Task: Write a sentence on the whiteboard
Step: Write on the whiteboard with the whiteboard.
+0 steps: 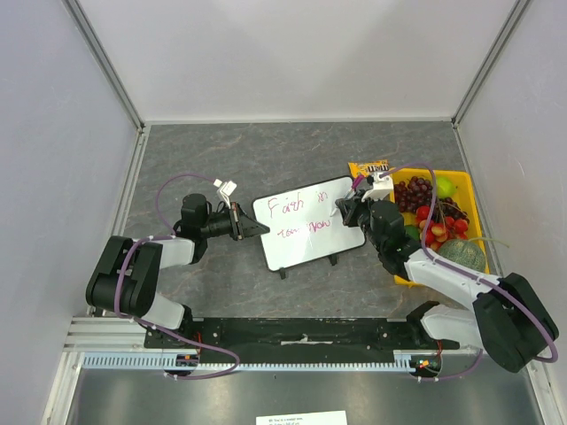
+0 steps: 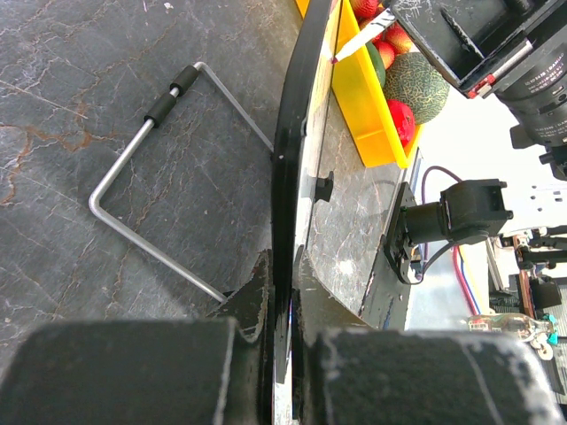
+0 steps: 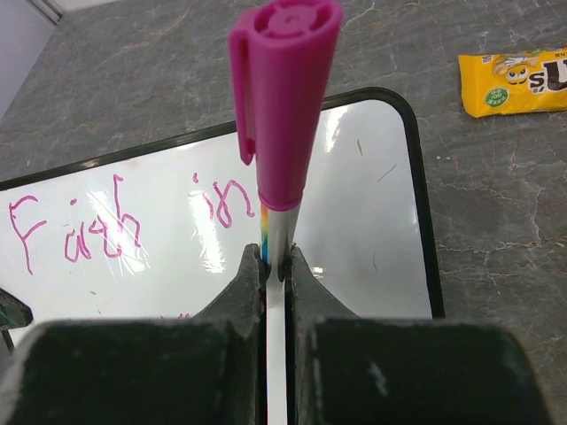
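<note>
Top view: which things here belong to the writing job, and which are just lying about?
In the job: whiteboard, sentence, marker, left gripper clamping the whiteboard's edge, right gripper holding the marker.
Lying about: candy packet, fruit tray.

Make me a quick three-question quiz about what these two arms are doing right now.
1. True or false: the left tool is clamped on the edge of the whiteboard.
2. What does the right tool hold? A) a grape B) a marker C) a candy bag
3. Fill in: the top line of the writing reads "Faith ___".

Key: 1 true; 2 B; 3 in.
</note>
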